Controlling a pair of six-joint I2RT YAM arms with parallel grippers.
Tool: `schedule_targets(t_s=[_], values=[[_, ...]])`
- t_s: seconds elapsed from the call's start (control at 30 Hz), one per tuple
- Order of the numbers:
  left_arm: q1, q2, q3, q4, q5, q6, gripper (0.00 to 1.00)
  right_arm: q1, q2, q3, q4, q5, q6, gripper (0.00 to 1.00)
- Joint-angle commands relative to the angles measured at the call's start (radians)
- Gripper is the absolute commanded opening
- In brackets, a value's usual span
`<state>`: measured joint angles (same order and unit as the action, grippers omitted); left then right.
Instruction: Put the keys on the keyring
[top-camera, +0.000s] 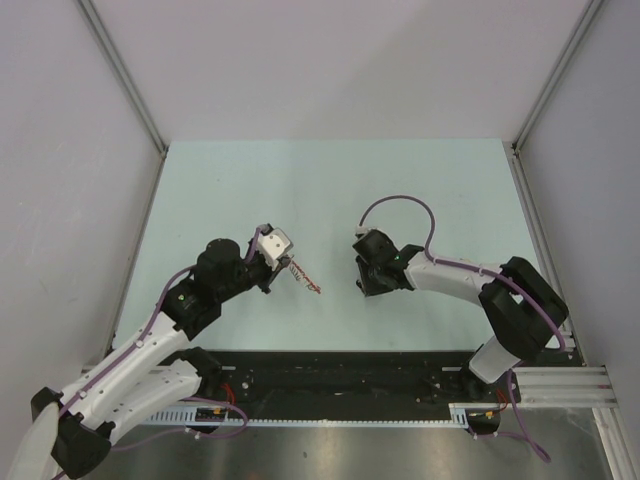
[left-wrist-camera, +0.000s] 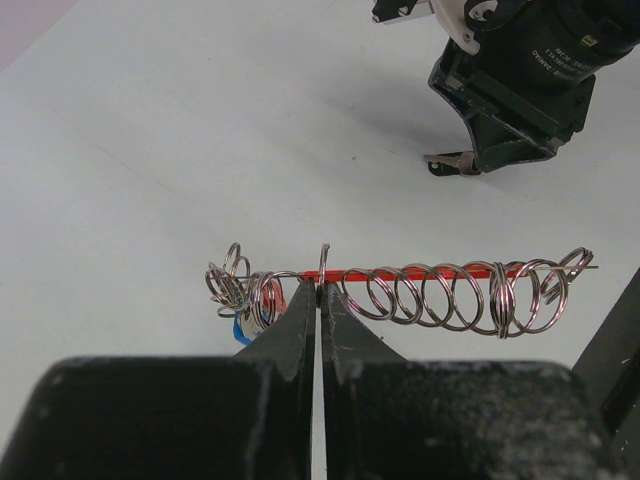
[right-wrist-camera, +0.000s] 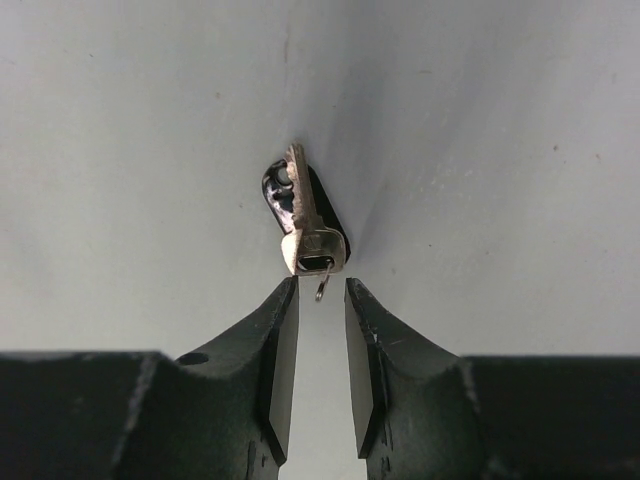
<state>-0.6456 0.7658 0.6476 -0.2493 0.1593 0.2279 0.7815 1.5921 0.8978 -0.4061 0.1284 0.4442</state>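
Note:
The keyring (left-wrist-camera: 430, 272) (top-camera: 303, 277) is a red bar wrapped in a wire coil, with several thin metal rings and a blue bit at its left end. In the top view it shows beside my left gripper. My left gripper (left-wrist-camera: 319, 290) is shut on one thin ring of it and holds it well above the table. My right gripper (right-wrist-camera: 321, 290) is open. A small metal key (right-wrist-camera: 308, 222) lies on a small black piece just beyond its fingertips, with a tiny ring at its head hanging between the tips. This key also shows in the left wrist view (left-wrist-camera: 452, 162), under my right gripper (top-camera: 362, 280).
The pale green table (top-camera: 330, 190) is walled by grey panels at the back and both sides. A black rail (top-camera: 340, 380) runs along the near edge between the arm bases. A purple cable (top-camera: 400, 202) loops above my right wrist.

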Motion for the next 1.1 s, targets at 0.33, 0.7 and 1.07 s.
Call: schedule_targets(t_s=[0.33, 0.7, 1.07], values=[[-0.005, -0.003, 0.035, 0.048, 0.013, -0.002, 0.00, -0.002, 0.045, 0.067, 0.015, 0.042, 0.008, 0.23], [-0.005, 0.003, 0.037, 0.048, 0.022, -0.004, 0.00, 0.013, 0.005, 0.067, 0.019, 0.095, -0.035, 0.00], [-0.005, 0.000, 0.034, 0.051, 0.011, -0.006, 0.00, 0.050, -0.294, -0.199, 0.491, 0.071, -0.205, 0.00]])
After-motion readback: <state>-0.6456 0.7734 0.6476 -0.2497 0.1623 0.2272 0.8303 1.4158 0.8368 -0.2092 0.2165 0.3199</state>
